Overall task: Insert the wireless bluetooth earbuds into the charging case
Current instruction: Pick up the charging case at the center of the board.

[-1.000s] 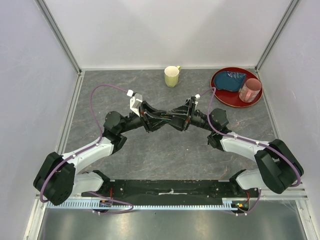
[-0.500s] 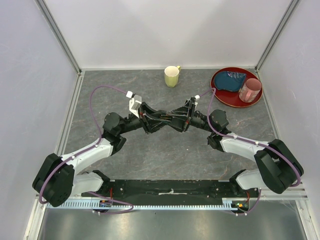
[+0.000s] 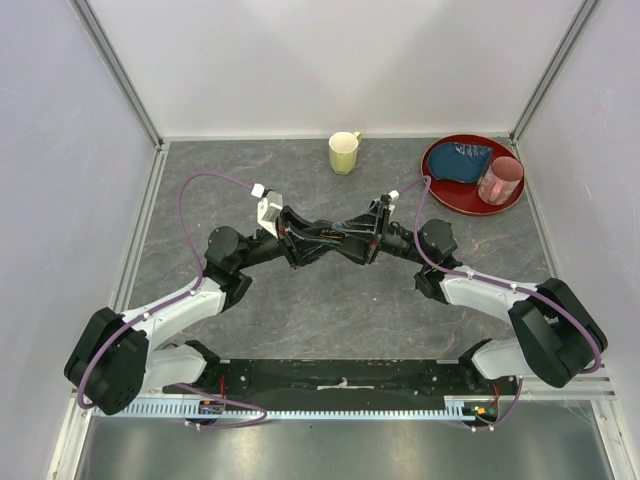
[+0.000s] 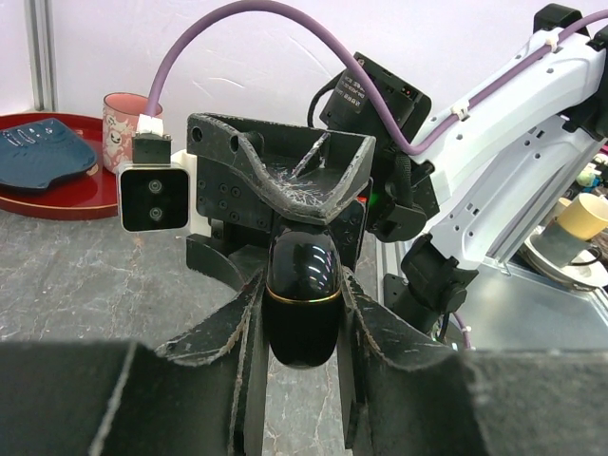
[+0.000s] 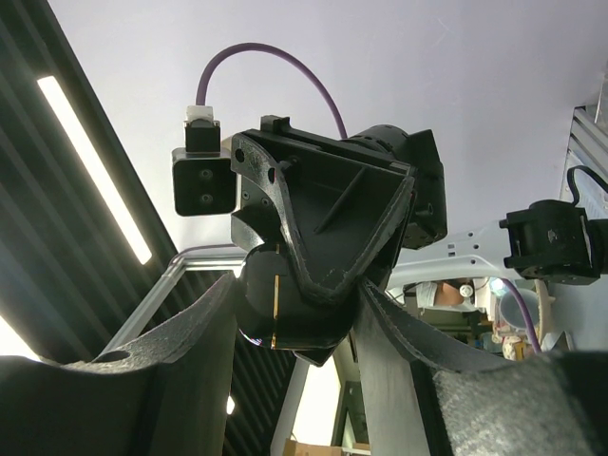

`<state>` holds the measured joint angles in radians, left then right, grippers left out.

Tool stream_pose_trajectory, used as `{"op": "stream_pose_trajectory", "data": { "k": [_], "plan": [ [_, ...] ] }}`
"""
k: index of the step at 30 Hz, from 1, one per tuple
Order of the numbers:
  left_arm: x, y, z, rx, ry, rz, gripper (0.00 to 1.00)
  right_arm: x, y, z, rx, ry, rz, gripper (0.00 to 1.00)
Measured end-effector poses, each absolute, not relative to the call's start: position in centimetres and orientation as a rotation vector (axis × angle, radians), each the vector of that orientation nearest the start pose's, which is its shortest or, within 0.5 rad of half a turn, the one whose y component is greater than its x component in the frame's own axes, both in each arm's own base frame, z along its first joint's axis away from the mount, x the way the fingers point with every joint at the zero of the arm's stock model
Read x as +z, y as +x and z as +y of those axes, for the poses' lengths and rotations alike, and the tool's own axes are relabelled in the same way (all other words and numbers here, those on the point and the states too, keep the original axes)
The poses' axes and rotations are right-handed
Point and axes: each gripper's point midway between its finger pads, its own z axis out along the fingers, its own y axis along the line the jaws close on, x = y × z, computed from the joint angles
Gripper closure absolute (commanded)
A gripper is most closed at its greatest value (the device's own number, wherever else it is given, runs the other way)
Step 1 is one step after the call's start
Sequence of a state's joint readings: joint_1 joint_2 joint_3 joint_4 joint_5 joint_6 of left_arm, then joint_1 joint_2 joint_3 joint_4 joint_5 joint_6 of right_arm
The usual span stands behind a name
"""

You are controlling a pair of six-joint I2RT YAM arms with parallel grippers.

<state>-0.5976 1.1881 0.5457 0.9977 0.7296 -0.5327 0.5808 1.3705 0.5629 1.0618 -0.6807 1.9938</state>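
The charging case [image 4: 302,290], a glossy black oval box with a thin gold seam, is held in the air between both grippers above the middle of the table. My left gripper [image 4: 302,328] is shut on its near end. My right gripper [image 5: 296,313] faces the left one and is shut on the other end of the case [image 5: 258,306]. In the top view the two grippers meet tip to tip, left [image 3: 322,240] and right [image 3: 352,243], and hide the case. The earbuds are not in view.
A yellow mug [image 3: 344,152] stands at the back middle. A red plate [image 3: 443,186] at the back right carries a blue dish [image 3: 466,159] and a pink cup [image 3: 500,180]. White walls close in the table's sides and back.
The left arm's wrist has shifted slightly to the left. Both grippers stay together on the case.
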Motion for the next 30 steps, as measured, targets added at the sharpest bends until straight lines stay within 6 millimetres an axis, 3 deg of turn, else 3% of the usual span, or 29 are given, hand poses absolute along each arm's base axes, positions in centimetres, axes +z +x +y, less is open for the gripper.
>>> {"op": "stream_pose_trajectory", "data": {
  "k": [4,7,11,17,25,30],
  "plan": [
    [29.2,21.0,-30.4,-1.385,0.744,1.242,0.94,30.0,22.1,31.3,2.410,0.538,1.904,0.86],
    [29.3,21.0,-30.4,-1.383,0.747,1.238,0.98,30.0,22.1,31.3,2.410,0.538,1.904,0.80],
    [29.3,20.9,-30.4,-1.382,0.748,1.234,0.98,30.0,22.0,31.3,2.411,0.535,1.907,0.49],
    [29.4,20.4,-30.2,-1.386,0.768,1.199,0.98,30.1,21.8,31.2,2.380,0.495,1.900,0.25],
    [28.7,18.8,-29.6,-1.379,0.799,1.103,0.98,30.5,22.2,31.2,2.195,0.385,1.928,0.17],
    [27.1,18.4,-29.3,-1.357,0.805,1.109,0.98,30.0,23.4,31.0,1.910,0.299,2.014,0.17]
  ]
}}
